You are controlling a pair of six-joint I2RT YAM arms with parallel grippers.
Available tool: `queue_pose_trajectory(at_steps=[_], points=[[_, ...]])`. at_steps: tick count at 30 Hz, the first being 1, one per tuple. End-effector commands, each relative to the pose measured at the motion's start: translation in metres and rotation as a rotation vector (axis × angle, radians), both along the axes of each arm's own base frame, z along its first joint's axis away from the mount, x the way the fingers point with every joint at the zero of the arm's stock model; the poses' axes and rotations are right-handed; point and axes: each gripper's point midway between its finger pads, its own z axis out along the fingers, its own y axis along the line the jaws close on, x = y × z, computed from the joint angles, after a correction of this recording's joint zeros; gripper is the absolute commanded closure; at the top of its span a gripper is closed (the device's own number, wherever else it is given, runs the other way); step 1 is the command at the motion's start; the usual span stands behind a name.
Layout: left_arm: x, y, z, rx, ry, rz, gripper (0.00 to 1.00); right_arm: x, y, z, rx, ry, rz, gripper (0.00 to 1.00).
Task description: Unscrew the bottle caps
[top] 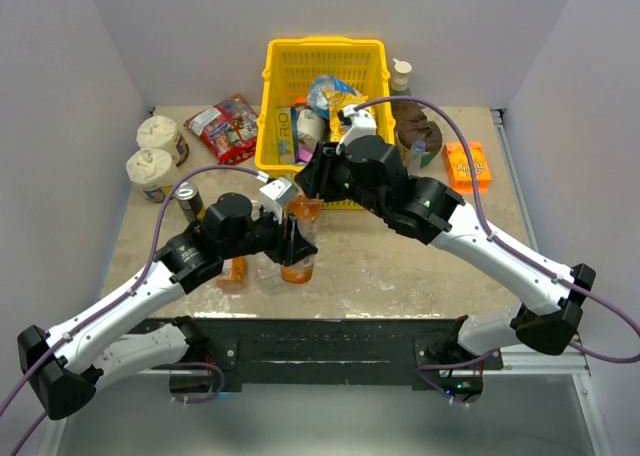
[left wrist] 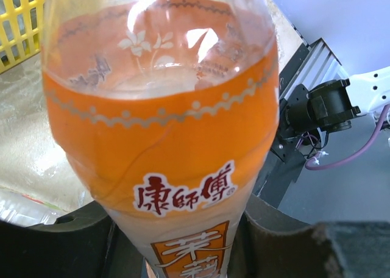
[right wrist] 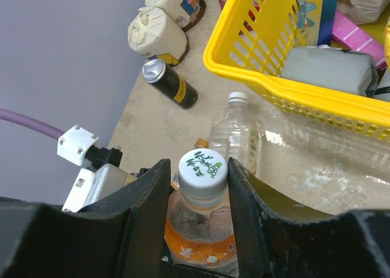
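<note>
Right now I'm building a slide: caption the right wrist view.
Right gripper flanks the white cap of the orange-label bottle; clear bottle and yellow basket behind.

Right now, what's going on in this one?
The left gripper holds the tall orange-label bottle upright by its body, near the front of the table. The right gripper sits over the top, closing around the bottle's white cap, which is not off yet. A clear bottle stands just behind, untouched and capped, in front of the yellow basket.
</note>
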Motion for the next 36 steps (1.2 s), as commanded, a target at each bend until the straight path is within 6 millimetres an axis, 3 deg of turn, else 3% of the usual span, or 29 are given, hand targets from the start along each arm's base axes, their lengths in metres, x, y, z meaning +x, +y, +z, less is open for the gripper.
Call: queue_pose_trajectory(at_steps=[1, 9, 16, 21, 22, 25, 36], points=[[0.000, -0.006, 0.021, -0.031, -0.058, -0.033, 0.64, -0.002, 0.000, 0.024, 0.056, -0.052, 0.000, 0.59], [-0.014, -0.014, 0.029, -0.098, -0.097, -0.135, 0.64, -0.009, 0.007, 0.016, 0.053, -0.058, 0.075, 0.71], [-0.049, -0.023, 0.043, -0.233, -0.130, -0.355, 0.64, -0.020, 0.009, 0.017, 0.108, -0.087, 0.272, 0.74], [-0.061, -0.016, 0.058, -0.350, -0.173, -0.476, 0.64, -0.024, -0.007, 0.033, 0.218, -0.140, 0.468, 0.75], [-0.066, -0.015, 0.058, -0.363, -0.167, -0.513, 0.65, -0.036, -0.007, 0.038, 0.232, -0.141, 0.550, 0.75], [-0.071, -0.011, 0.059, -0.393, -0.157, -0.561, 0.65, -0.043, -0.012, 0.046, 0.227, -0.167, 0.638, 0.76], [-0.086, -0.006, 0.061, -0.432, -0.116, -0.693, 0.66, -0.032, -0.044, 0.074, 0.216, -0.276, 0.659, 0.77]])
